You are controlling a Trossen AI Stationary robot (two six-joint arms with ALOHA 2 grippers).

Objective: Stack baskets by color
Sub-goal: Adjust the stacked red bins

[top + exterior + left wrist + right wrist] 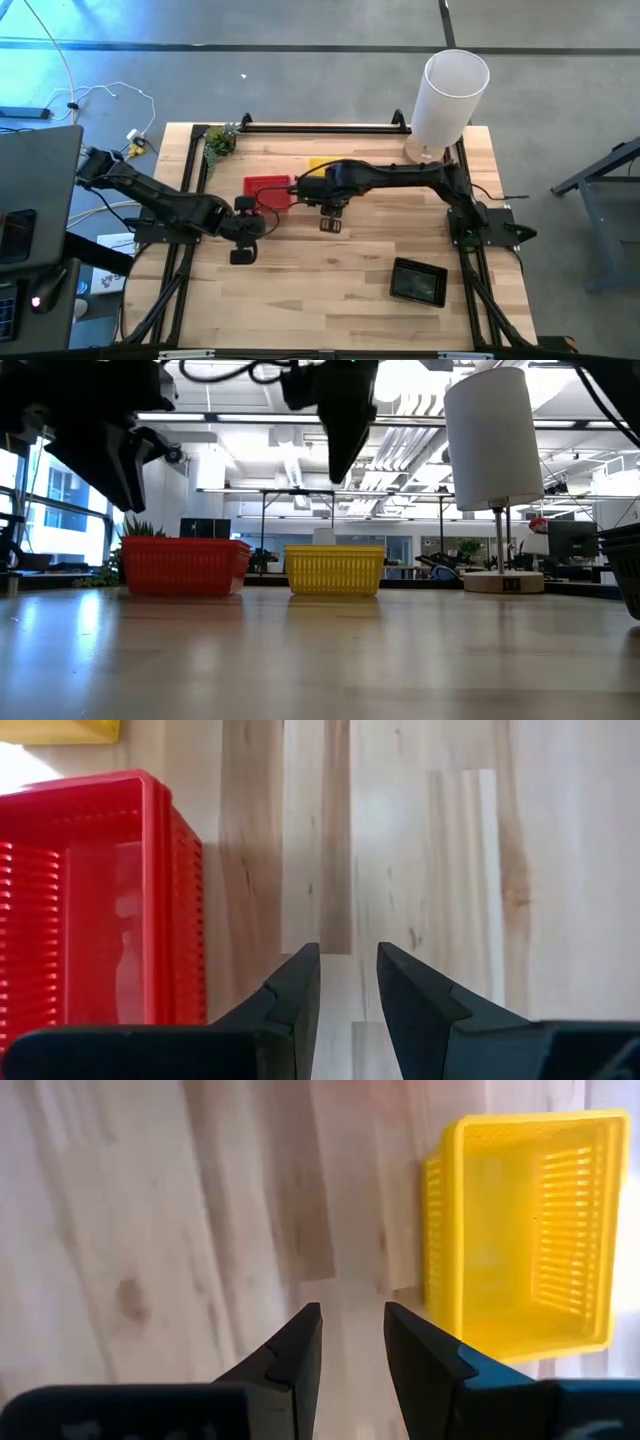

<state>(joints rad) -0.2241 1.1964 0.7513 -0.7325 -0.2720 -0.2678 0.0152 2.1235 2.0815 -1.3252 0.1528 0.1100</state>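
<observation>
1. Landmark: red basket, far-centre of the table. The high view shows one red footprint; whether it is a single basket or a nested stack, I cannot tell.
2. Yellow basket sits just beside red, on the side toward the white cylinder, partly hidden under the right arm. The low view shows the two side by side, apart, not touching.
3. Black basket is well away from red, at the near side of the table, toward the right arm's base. Also unclear whether it is a stack.
4. Left gripper: slightly spread, nothing between the fingers. It hovers off the table just beside red's near side; in its wrist view, red's long wall runs alongside the fingers, not across them.
5. Right gripper: slightly spread, empty. It hovers off yellow's near side; yellow is the one in its wrist view.
6. Judgement: no loose basket of a matching colour is visible, so sorting looks close to done.
7. If red needs handling, left arm is nearer; right arm is nearer for yellow and black.
</observation>
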